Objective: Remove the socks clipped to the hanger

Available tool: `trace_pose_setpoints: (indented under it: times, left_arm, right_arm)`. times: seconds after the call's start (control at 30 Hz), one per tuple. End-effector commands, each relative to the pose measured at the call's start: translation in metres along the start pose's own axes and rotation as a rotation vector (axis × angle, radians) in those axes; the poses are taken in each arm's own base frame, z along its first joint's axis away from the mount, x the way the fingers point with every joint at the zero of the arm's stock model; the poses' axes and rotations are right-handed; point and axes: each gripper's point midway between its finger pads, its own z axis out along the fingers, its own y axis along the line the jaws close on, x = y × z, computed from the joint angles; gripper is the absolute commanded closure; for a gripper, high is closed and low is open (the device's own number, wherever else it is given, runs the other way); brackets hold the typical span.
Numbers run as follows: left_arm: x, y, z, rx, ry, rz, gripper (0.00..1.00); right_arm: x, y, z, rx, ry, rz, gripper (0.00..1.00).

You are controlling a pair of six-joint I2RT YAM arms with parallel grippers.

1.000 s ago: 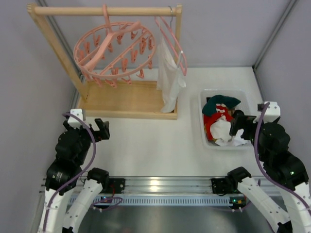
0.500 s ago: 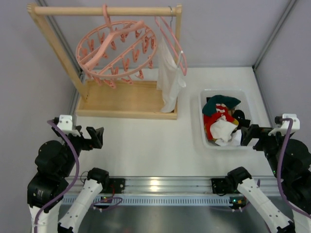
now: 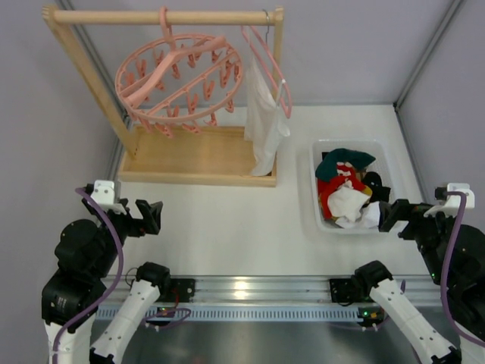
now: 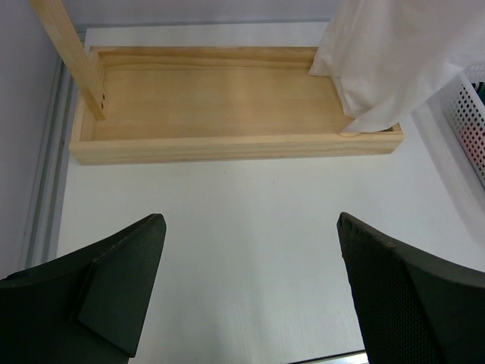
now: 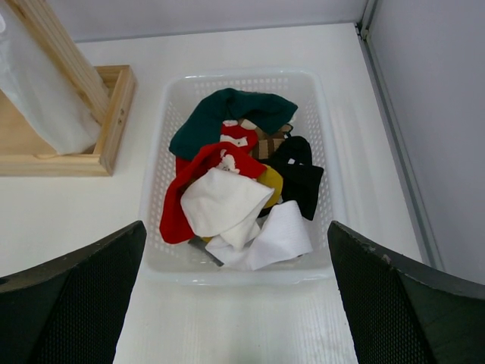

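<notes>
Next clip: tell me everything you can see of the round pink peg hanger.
The hanger is a large round ring of pink plastic with a hanger-shaped arm and a roughly parallel bar across it. Its hook sits over the top bar of the wooden rack, so it hangs tilted above the rack's base. Many pink pegs dangle from the ring and bar; none visibly holds anything. Only the top view shows it.
</notes>
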Motion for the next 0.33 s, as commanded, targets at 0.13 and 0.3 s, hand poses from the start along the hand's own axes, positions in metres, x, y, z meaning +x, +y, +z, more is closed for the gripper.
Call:
trace_pose_setpoints:
  times: [0.13,0.3]
  left_arm:
    - [0.0011,-0.0017,0.0049,0.007,0.015,0.008,0.02]
    - [0.0034,-0.0018,0.0064,0.006,0.022,0.004,0.02]
  right_arm:
    - [0.0011,0.0009,-0.0009,-0.005,0.030,-0.026,0.01]
    - [0.0018,0.0018,0.0014,-0.005,0.036,-0.028,0.00]
